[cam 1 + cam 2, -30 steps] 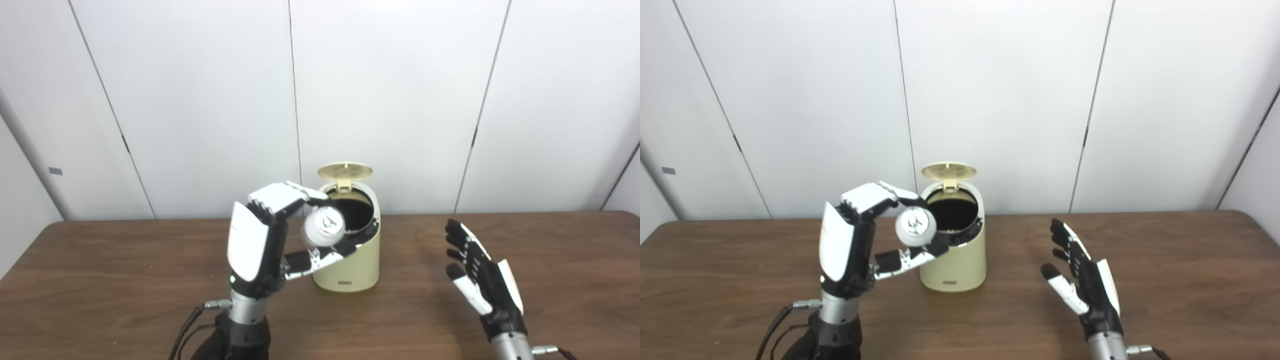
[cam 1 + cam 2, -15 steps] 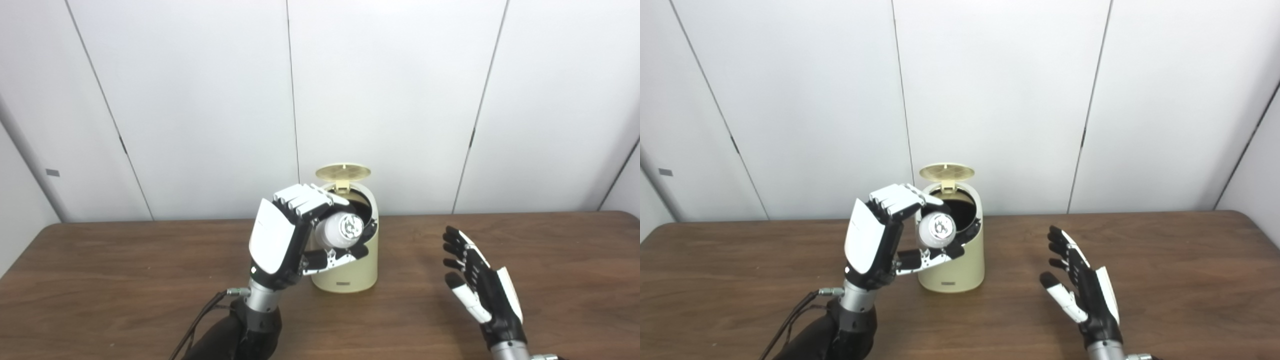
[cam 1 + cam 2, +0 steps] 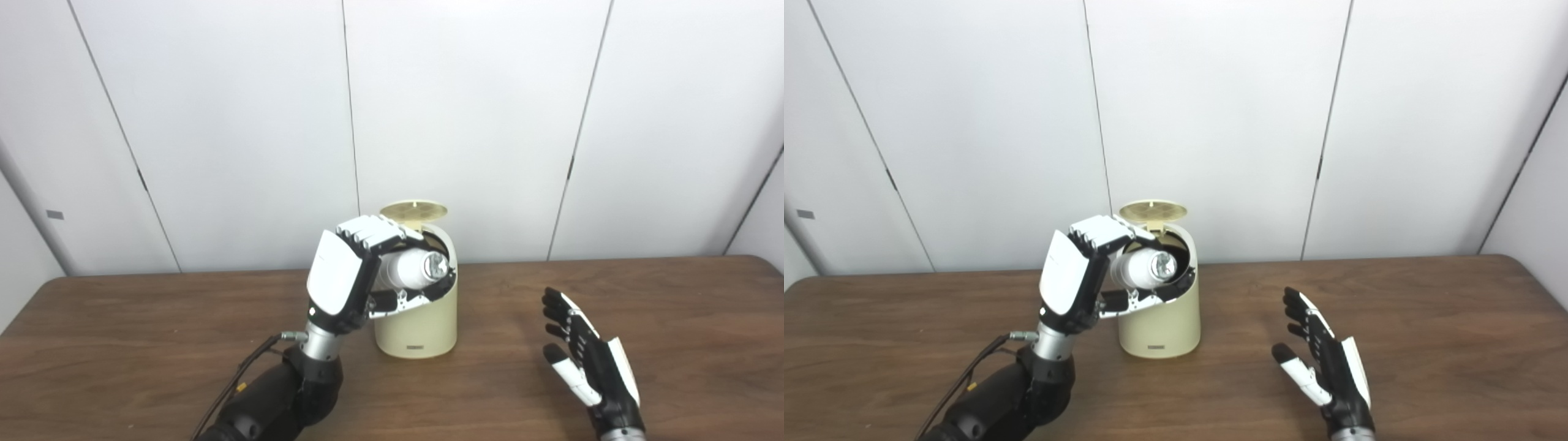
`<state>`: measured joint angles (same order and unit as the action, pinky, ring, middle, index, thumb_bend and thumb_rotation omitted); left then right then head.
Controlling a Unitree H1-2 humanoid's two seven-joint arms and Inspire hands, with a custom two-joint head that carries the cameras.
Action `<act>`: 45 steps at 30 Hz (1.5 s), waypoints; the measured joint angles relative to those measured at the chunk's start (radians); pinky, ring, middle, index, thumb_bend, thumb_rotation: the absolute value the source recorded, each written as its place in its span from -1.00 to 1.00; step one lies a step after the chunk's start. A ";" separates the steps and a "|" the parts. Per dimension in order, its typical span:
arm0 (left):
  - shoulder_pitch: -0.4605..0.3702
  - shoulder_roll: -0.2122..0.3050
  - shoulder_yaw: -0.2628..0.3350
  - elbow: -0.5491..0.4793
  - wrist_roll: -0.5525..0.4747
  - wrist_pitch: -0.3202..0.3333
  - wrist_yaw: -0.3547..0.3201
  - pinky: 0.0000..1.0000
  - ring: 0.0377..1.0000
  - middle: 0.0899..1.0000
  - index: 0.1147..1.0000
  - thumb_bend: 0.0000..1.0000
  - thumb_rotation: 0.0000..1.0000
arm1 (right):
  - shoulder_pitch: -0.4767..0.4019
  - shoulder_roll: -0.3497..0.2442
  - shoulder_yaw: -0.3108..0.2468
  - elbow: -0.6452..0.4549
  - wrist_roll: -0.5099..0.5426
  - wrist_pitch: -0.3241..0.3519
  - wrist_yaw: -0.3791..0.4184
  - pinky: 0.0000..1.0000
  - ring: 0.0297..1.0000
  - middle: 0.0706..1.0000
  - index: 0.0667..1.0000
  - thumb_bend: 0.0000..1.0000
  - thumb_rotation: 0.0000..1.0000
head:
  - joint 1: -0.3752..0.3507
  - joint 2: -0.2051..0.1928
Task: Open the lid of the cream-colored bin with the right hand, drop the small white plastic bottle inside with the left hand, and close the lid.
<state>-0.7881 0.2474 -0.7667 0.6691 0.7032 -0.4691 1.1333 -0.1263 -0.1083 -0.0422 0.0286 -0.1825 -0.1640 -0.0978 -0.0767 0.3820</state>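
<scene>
The cream-colored bin (image 3: 419, 327) stands at the middle of the brown table (image 3: 122, 343), its round lid (image 3: 413, 212) tipped up at the back and its dark mouth showing. My left hand (image 3: 346, 278) is shut on the small white plastic bottle (image 3: 410, 268), which lies sideways just in front of the bin's mouth with its end pointing right. My right hand (image 3: 588, 364) hovers open above the table to the right of the bin, fingers spread, holding nothing.
White wall panels (image 3: 465, 122) rise just behind the table's far edge. A dark cable (image 3: 242, 376) runs along my left forearm. Bare wood lies on both sides of the bin.
My left hand has carried the bottle to the right and farther back, from beside the bin's rim to just in front of its mouth. The right hand has stayed nearly still and open. The camera shifted slightly.
</scene>
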 measured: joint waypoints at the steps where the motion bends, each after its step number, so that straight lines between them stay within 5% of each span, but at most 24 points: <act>1: -0.001 0.001 -0.003 0.003 -0.006 0.000 0.000 -0.16 -0.02 -0.14 -0.25 0.00 -1.00 | 0.001 0.000 0.000 -0.002 -0.002 0.001 0.000 0.65 0.74 0.74 0.74 1.00 0.75 | 0.000 0.000; 33: -0.030 0.029 -0.018 -0.079 0.010 0.000 0.017 -0.17 -0.04 -0.16 -0.24 0.00 -1.00 | -0.003 0.015 0.003 0.007 -0.024 -0.001 -0.013 0.63 0.74 0.76 0.75 0.97 0.75 | -0.011 -0.014; 45: -0.056 0.013 -0.085 -0.028 -0.011 0.000 0.032 -0.14 -0.03 -0.15 -0.24 0.00 -1.00 | 0.016 0.032 0.012 -0.022 -0.058 0.001 -0.026 0.63 0.74 0.76 0.76 0.99 0.79 | -0.057 -0.003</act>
<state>-0.8445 0.2605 -0.8516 0.6407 0.6923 -0.4688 1.1651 -0.1099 -0.0761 -0.0301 0.0069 -0.2408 -0.1627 -0.1237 -0.1334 0.3789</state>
